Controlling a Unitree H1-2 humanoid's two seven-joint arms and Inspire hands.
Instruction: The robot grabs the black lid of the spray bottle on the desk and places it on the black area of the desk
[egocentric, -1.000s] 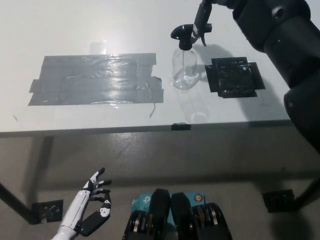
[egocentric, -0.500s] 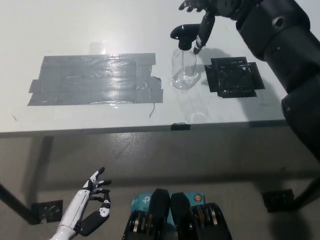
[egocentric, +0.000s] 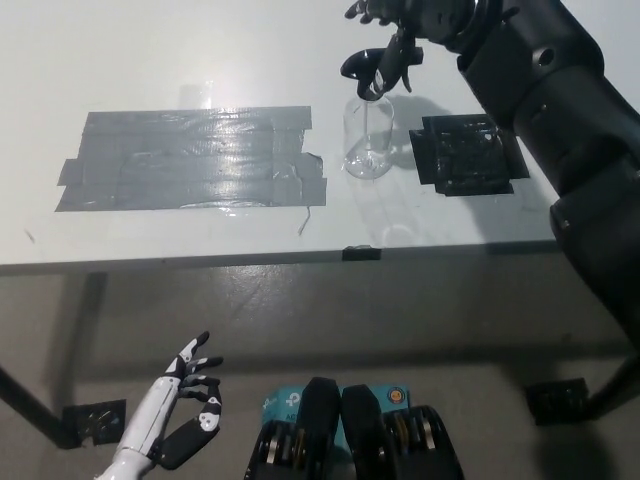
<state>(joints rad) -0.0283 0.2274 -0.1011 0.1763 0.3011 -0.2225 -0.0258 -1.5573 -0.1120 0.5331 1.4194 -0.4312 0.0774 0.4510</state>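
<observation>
The step in hand was the grasp. The right hand (egocentric: 392, 40) hung at the top of the bottle (egocentric: 368, 140), its fingers (egocentric: 385, 70) spread, one or two of them draped down over the black lid (egocentric: 360, 68). It touched or nearly touched the lid, but the view did not show a closed grip, so I judged the hand open and holding nothing, the fingers about to wrap. The lid sat on the clear bottle, which stood upright on the desk (egocentric: 200, 50) between the large grey taped patch (egocentric: 190, 160) and the small black area (egocentric: 468, 152), just left of that black square and close to it.

The left hand (egocentric: 190, 410) rested low at the picture's lower left, below the desk edge, its fingers loosely apart and empty.

The next move called for closing the fingers round the lid's neck and trigger head, firmly enough that it would not slip, then lifting. Whether the lid would come free of the bottle or carry the bottle with it could not be told from here; the clear bottle looked light and might tip or rise along. After that a short carry toward the robot's right would bring the lid over the black area, where it should be set down inside the square's edges
</observation>
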